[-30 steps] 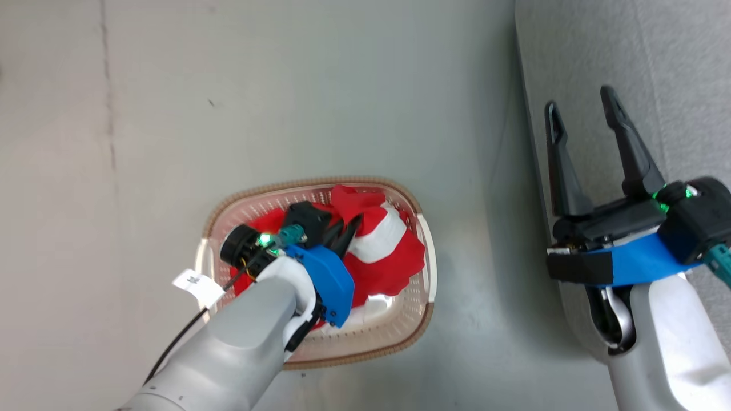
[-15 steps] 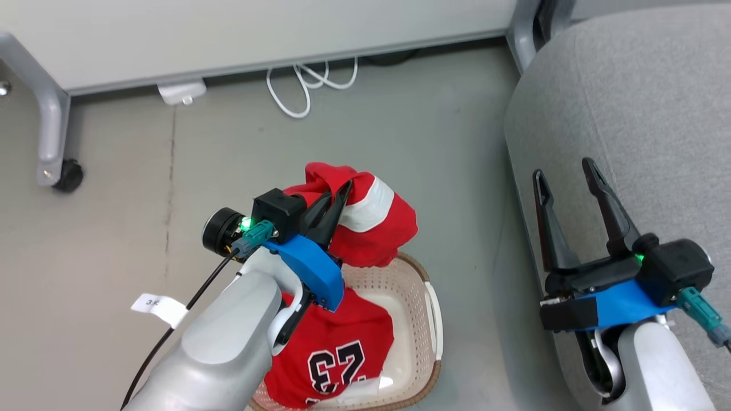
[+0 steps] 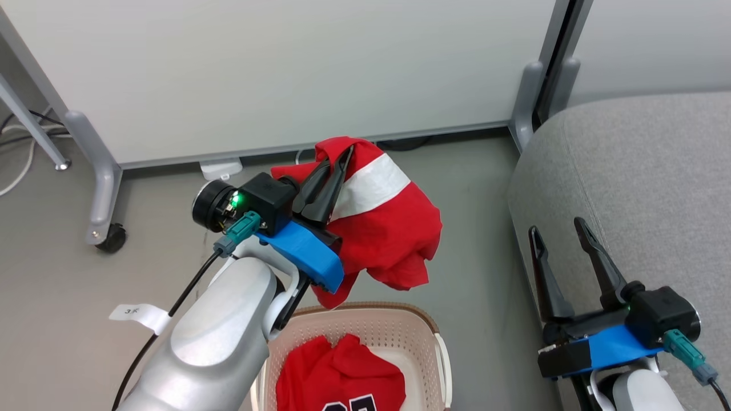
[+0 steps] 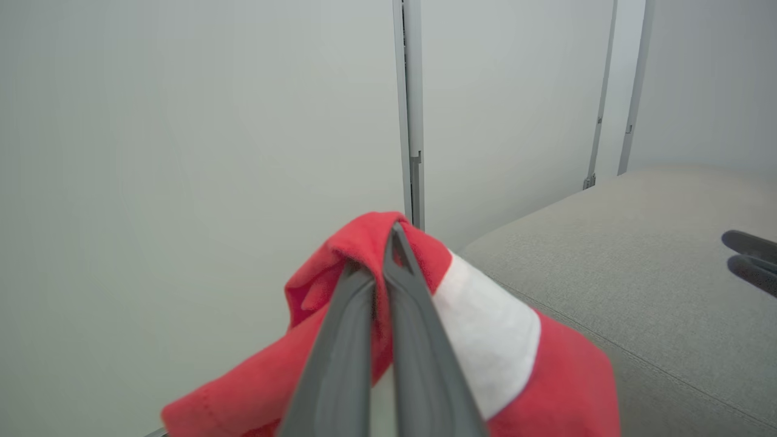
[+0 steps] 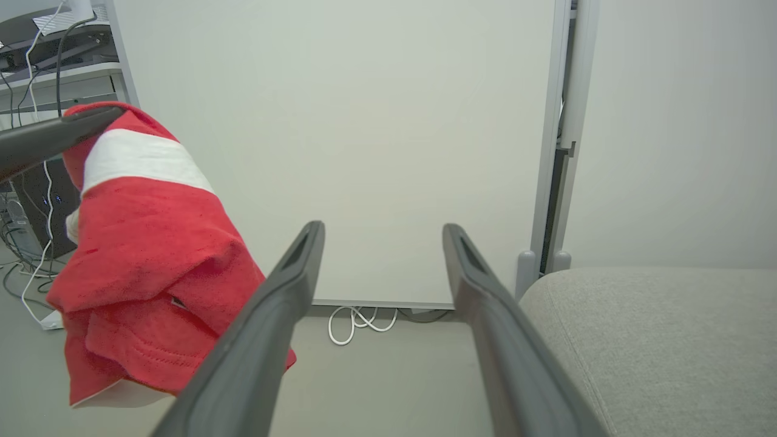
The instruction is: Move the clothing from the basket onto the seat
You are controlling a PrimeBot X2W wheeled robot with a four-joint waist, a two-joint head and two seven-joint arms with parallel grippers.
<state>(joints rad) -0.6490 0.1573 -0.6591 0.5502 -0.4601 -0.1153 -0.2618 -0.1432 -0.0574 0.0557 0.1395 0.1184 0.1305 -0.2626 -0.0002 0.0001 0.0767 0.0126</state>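
My left gripper [image 3: 338,157] is shut on a red garment with a white stripe [image 3: 388,222], which hangs in the air above the cream basket [image 3: 400,325]. The same garment [image 4: 504,340] drapes over the closed fingers in the left wrist view and hangs at the left as the garment [image 5: 145,243] in the right wrist view. A second red garment with black-and-white numerals [image 3: 342,377] lies in the basket. The grey sofa [image 3: 639,188] stands to the right. My right gripper [image 3: 557,228] is open and holds nothing, beside the sofa's edge; its fingers [image 5: 285,291] spread wide.
A white partition panel [image 3: 274,74] on grey metal legs with a caster [image 3: 111,240] stands behind. White cables [image 5: 358,318] lie on the floor under it. A desk with cables and equipment [image 5: 36,36] is at the far left. Grey floor [image 3: 480,285] separates basket and sofa.
The head camera has tilted up, so the basket slid to the bottom edge. My left gripper has lifted the striped red garment out of the basket, uncovering the numbered garment.
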